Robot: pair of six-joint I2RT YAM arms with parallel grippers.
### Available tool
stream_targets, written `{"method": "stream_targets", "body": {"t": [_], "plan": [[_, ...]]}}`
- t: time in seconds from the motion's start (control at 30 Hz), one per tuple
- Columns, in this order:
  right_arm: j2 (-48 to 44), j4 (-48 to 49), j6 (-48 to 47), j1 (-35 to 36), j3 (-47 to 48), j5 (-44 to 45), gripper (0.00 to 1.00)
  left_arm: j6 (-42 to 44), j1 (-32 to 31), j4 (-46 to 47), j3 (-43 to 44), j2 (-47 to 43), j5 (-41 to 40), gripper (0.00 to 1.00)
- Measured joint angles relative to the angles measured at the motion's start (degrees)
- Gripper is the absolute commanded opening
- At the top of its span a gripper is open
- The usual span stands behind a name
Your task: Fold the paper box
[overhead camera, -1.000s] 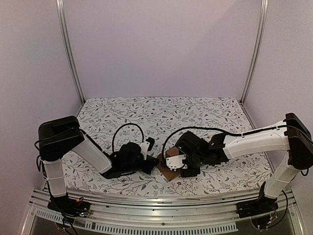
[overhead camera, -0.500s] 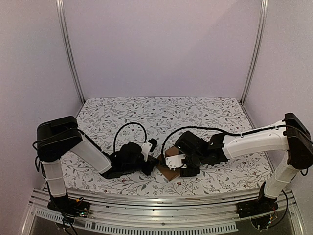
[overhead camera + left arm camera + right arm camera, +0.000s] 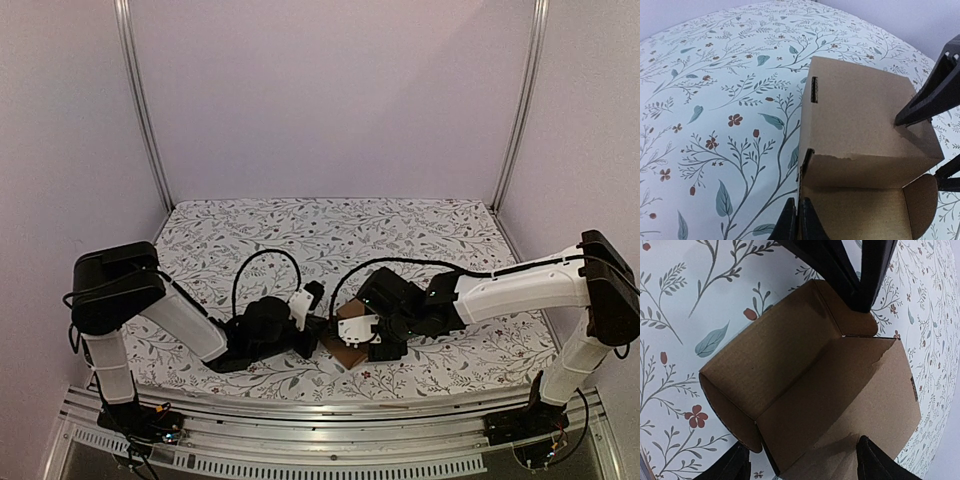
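Paper box (image 3: 345,347) at the middle of the desk's (image 3: 430,230) near edge.
Matte brown corrugated card, one end open, flaps rounded; left end effector (image 3: 800,222) pinches a wall edge, right end effector (image 3: 802,456) spread wide astride it.

Left wrist view: left end effector (image 3: 799,222) cut by lower edge, only dark tips show, pinched together on wall of paper box (image 3: 865,125); box's near part runs off same edge. Same view: right end effector (image 3: 916,149) cut by right edge, only finger ends in frame. Right wrist view: its fingers mostly below bottom edge; cannot tell whether they clamp box or only straddle it. Top view: box nearly all hidden beneath both end effectors; fingertips too small to make out.
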Motion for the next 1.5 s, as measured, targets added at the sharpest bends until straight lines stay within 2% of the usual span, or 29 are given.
{"method": "stream_targets", "body": {"t": [0.27,0.5,0.73,0.97,1.3,1.5], "plan": [[0.1,0.0,0.0,0.0,0.0,0.0,0.71,-0.1,-0.1,2.6,0.0,0.0,-0.1,0.02],[0.3,0.0,0.0,0.0,0.2,0.0,0.71,-1.2,-0.4,3.7,-1.4,-0.6,-1.2,0.31],[0.3,0.0,0.0,0.0,0.2,0.0,0.72,-8.8,0.7,4.2,-4.9,-2.7,-2.0,0.36],[0.3,0.0,0.0,0.0,0.2,-0.1,0.72,-18.0,4.0,8.9,-4.9,3.5,4.3,0.30],[0.3,0.0,0.0,0.0,0.2,-0.1,0.72,-22.0,4.6,14.5,-4.5,6.6,9.0,0.01],[0.3,-0.2,0.0,0.0,0.3,0.0,0.72,-20.6,5.0,15.1,-4.5,6.6,9.5,0.00]]}}
